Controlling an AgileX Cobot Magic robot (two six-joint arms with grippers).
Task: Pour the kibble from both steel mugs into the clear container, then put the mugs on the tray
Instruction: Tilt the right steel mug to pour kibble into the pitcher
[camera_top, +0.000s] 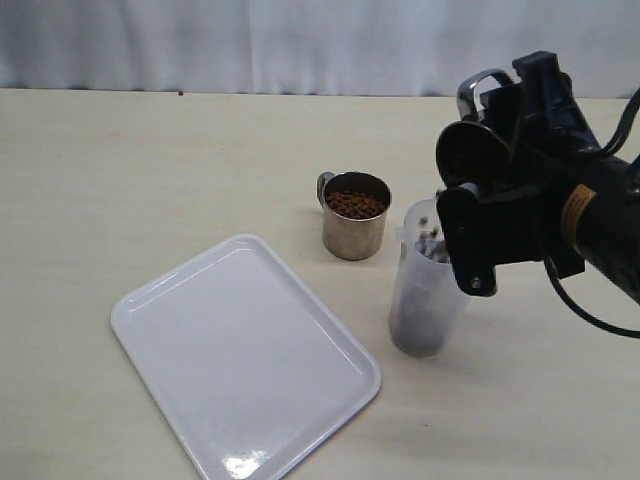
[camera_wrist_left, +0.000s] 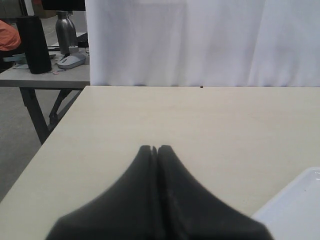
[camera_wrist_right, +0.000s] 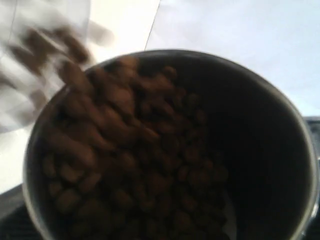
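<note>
One steel mug (camera_top: 355, 222) stands upright on the table, full of reddish-brown kibble (camera_top: 356, 204). My right gripper (camera_top: 495, 160) is shut on the second steel mug (camera_top: 478, 150) and holds it tipped over the clear container (camera_top: 428, 290). Its loop handle (camera_top: 480, 85) points up. In the right wrist view this mug (camera_wrist_right: 280, 100) fills the frame, and its kibble (camera_wrist_right: 130, 150) slides toward the rim and blurs as it falls. Pellets (camera_top: 432, 245) show inside the container. The white tray (camera_top: 245, 355) lies flat at the front left. My left gripper (camera_wrist_left: 156, 148) is shut on nothing above bare table.
A white curtain (camera_top: 300, 40) hangs behind the table's far edge. One corner of the tray (camera_wrist_left: 300, 205) shows in the left wrist view. Beyond the table's side edge stands another desk (camera_wrist_left: 45, 75) with a mouse and a bottle.
</note>
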